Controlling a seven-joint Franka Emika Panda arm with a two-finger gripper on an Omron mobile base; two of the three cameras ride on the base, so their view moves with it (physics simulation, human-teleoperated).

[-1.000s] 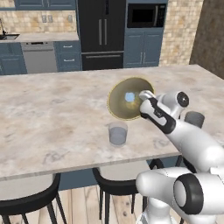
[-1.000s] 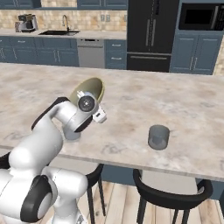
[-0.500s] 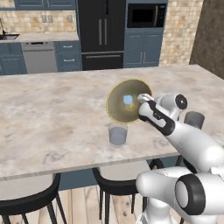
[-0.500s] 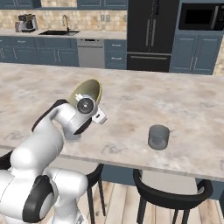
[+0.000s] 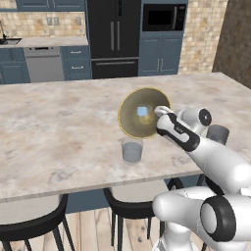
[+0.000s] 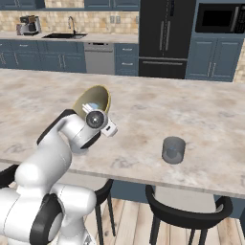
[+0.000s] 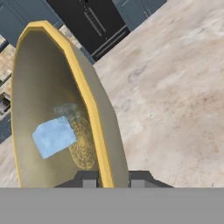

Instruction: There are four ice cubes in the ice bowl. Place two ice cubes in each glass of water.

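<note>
My gripper [image 5: 160, 112] is shut on the right rim of the ice bowl [image 5: 135, 122], an olive-gold dish held tipped steeply on edge above the counter. One pale blue ice cube [image 5: 142, 111] lies against its yellowish inside. In the hand view the bowl's rim [image 7: 89, 105] runs up from between my fingertips [image 7: 89, 180], with the ice cube [image 7: 54, 137] on the inner wall and a fainter one [image 7: 69, 111] just beyond it. One glass of water [image 5: 132, 149] stands just below the bowl. The other glass [image 5: 217, 133] stands to the right, behind my arm, and also appears to the right in the right base view [image 6: 173, 150].
The marble island counter [image 5: 59, 127] stretches wide to the left. Black stools [image 5: 127, 208] stand along its near edge. Dark blue cabinets and a black fridge [image 5: 113, 37] line the far wall.
The bowl, held in the gripper, has tipped a little further and drifted slightly left and down toward the near glass. The ice cube has kept about the same place inside it.
</note>
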